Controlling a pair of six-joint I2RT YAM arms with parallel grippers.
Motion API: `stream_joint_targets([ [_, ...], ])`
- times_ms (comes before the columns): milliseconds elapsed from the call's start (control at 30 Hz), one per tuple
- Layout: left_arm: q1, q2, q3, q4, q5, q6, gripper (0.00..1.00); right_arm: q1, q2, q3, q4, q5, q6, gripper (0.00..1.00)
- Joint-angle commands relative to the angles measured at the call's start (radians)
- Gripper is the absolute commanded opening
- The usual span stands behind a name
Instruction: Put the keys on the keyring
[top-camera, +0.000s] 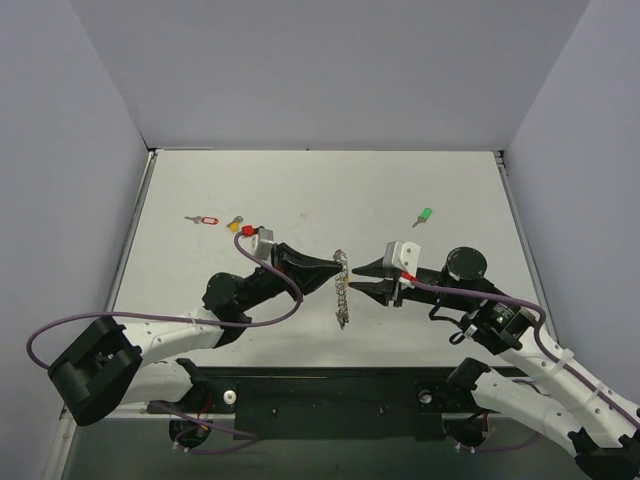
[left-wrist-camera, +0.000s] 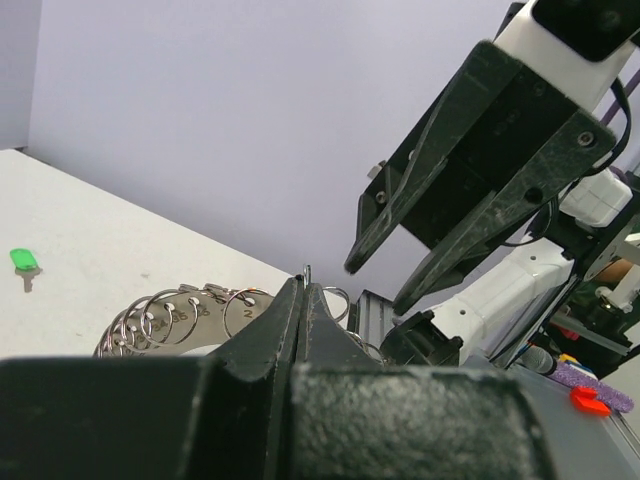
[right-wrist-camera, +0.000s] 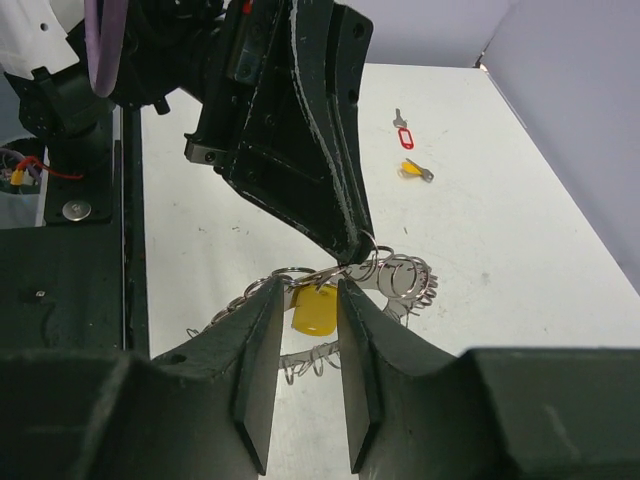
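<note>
My left gripper (top-camera: 338, 267) pinches the keyring (top-camera: 343, 296) off the surface, presenting loops. My right gripper (top-camera: 358, 279), fingers parted, lines up on the yellow key (right-wrist-camera: 313, 310).

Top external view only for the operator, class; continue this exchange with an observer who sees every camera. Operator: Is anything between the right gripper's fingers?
Observer: No. The right wrist view shows a yellow key head just beyond the right gripper, whose fingers stand slightly apart.
Operator: Is the left gripper closed?
Observer: The left wrist view shows the left gripper shut on one ring of the keyring.
Operator: What is that keyring like up close?
Observer: A row of small wire rings along a metal strip.
</note>
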Motion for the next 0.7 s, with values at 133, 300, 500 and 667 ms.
stream_joint_targets([
  [133,0.005,-0.013,-0.012,0.246,0.053,0.046,0.0,-0.069,-0.068,0.025,0.03,-0.071,0.122,0.36],
  [300,0.023,-0.014,-0.002,0.258,0.195,0.04,0.0,-0.127,-0.046,0.009,0.076,-0.077,0.291,0.4],
  [500,0.023,-0.02,0.01,0.264,0.268,0.052,0.0,-0.128,-0.011,-0.005,0.069,-0.194,0.331,0.42],
  [667,0.023,-0.008,0.012,0.304,0.276,0.049,0.0,-0.128,0.02,-0.006,0.033,-0.247,0.262,0.34],
])
